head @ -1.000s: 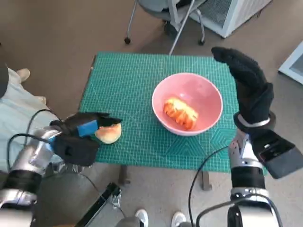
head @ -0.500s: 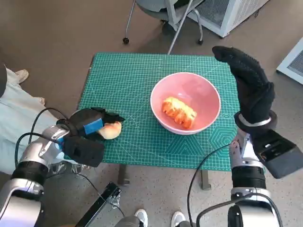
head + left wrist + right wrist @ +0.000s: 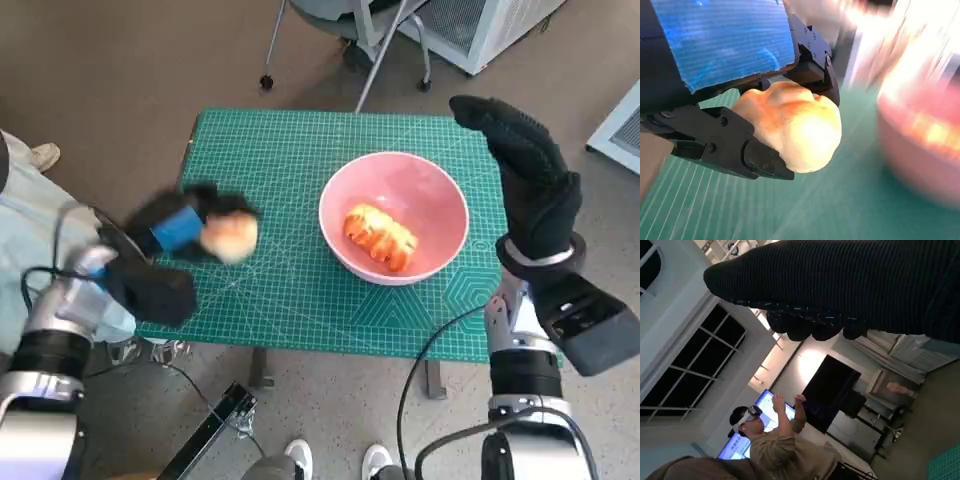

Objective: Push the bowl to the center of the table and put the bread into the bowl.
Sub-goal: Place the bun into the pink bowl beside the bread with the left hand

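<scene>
A pink bowl (image 3: pixel 440 205) sits right of the middle of the green mat and holds an orange-brown piece of bread (image 3: pixel 381 238). My left hand (image 3: pixel 175 235) grips a pale round bread roll (image 3: pixel 231 236) above the mat's left part, blurred by motion. In the left wrist view the roll (image 3: pixel 795 125) sits between the black fingers (image 3: pixel 740 150), with the blurred bowl (image 3: pixel 920 145) beyond it. My right hand (image 3: pixel 530 180) in its black glove stands raised with fingers extended just right of the bowl, holding nothing.
The green cutting mat (image 3: pixel 270 160) covers the small table. A chair base with casters (image 3: pixel 340 40) stands behind the table. A person's pale trousers (image 3: pixel 30 230) are at the left; another person (image 3: pixel 775 440) wearing a headset appears in the right wrist view.
My left hand has lifted the roll off the mat and carried it a little up and away from the front edge. The bowl and my right hand have stayed in place.
</scene>
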Controlling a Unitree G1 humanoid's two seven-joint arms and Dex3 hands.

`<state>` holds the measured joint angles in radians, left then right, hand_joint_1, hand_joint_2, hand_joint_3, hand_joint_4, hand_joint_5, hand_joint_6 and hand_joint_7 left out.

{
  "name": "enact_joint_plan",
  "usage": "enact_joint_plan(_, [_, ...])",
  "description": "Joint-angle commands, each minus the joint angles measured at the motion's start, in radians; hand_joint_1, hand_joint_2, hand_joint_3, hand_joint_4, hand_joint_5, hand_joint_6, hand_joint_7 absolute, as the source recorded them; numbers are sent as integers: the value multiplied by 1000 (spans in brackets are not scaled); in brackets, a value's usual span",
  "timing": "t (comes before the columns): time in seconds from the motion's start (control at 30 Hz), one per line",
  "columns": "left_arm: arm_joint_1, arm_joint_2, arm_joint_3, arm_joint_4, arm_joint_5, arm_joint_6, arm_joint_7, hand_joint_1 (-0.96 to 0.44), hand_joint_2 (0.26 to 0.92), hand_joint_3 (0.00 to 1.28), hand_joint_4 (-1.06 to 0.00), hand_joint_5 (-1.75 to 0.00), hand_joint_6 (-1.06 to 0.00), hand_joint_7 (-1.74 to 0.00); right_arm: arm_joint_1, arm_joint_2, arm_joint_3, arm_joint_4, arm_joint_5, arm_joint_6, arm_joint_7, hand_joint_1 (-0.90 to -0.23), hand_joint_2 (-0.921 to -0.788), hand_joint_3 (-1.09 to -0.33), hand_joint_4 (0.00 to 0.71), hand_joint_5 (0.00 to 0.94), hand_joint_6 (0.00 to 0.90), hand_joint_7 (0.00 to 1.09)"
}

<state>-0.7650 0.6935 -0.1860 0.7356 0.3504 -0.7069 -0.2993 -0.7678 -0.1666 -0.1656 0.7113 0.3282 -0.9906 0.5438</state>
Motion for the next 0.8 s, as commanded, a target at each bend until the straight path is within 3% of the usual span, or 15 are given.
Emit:
enact_joint_plan(0.03, [-73,-22,30,-78,-48,9,-22,2,916,83,-560,-1330,-744,-1017,10,-4,-1,15,-5,10,6,-553,-921,-640,347,2,38,784])
enact_joint_plan(0.47, [-228,-201,-16,-227,-39,124,-46,3,909,68,-614,-1213,-744,-1083,-1,2,3,26,-18,3,-1,-533,-921,-644,347,2,29,796])
enact_joint_plan(0.8, [-340,-348,-99,25,52,22,51,0,920,81,-579,-1273,-706,-1098,4,7,5,24,-30,-7,-6,-528,-921,-652,348,2,23,799])
